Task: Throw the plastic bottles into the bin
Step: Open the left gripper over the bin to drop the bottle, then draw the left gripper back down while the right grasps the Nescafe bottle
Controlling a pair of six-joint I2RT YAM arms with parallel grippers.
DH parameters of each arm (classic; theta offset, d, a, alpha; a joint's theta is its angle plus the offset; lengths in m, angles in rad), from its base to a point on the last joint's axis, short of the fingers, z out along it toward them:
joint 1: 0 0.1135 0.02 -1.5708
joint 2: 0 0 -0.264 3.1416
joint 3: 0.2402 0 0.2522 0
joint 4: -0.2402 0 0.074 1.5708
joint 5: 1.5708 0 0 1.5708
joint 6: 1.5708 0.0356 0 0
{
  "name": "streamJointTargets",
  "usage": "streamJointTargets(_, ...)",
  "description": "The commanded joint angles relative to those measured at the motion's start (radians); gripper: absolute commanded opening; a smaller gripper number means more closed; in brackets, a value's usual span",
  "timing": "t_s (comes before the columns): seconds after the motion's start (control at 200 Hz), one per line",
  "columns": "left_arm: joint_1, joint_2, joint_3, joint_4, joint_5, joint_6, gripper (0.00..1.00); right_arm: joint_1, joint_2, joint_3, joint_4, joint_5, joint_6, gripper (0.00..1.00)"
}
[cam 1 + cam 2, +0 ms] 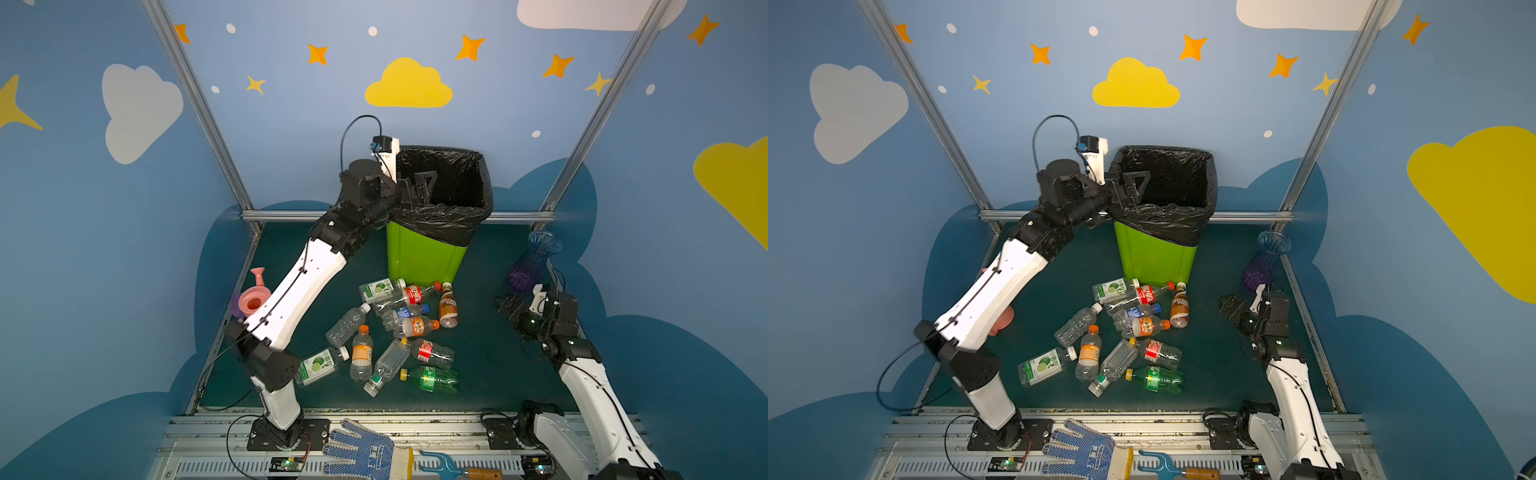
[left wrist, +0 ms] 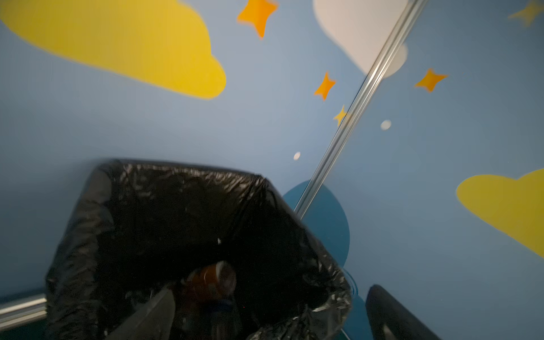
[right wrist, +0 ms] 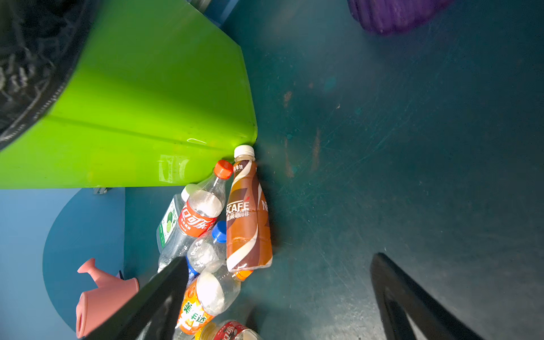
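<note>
My left wrist view is smeared with motion blur; the black bag (image 2: 176, 206) glints faintly, its inside nearly black. My right wrist view is sharper, with glare on the green bin (image 3: 141, 112) and soft shadows beside the bottles (image 3: 248, 212). Both top views are evenly lit, the surface (image 1: 490, 340) dark, lines bowing toward the edges.

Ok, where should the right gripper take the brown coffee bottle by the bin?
Grip the brown coffee bottle across its labelled middle, probably from above: it lies flat, cap toward the bin, with bare table on its outer side.
</note>
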Motion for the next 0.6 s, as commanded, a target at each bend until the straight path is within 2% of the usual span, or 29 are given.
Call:
streamJointTargets(0.0, 0.018, -0.232, -0.175, 0.228, -0.117, 0.111, 1.0, -0.003, 0.02, -0.014, 0.026, -0.022, 0.006, 0.95)
streamJointTargets(0.075, 0.029, -0.326, -0.319, 0.235, -0.175, 0.132, 1.0, 0.004, 0.05, -0.007, 0.043, -0.041, 0.013, 0.95)
streamJointTargets(0.165, 0.078, -0.42, -0.486, 0.205, -0.252, 0.075, 1.0, 0.03, 0.092, 0.0, 0.077, -0.052, 0.028, 0.95)
streamJointTargets(0.35, 0.2, -0.55, -0.792, 0.089, -0.289, -0.032, 1.0, 0.156, 0.192, 0.057, 0.092, 0.018, 0.022, 0.94)
streamJointTargets(0.591, 0.293, -0.621, -1.022, -0.038, -0.26, -0.139, 1.0, 0.278, 0.391, 0.184, 0.054, 0.038, 0.011, 0.93)
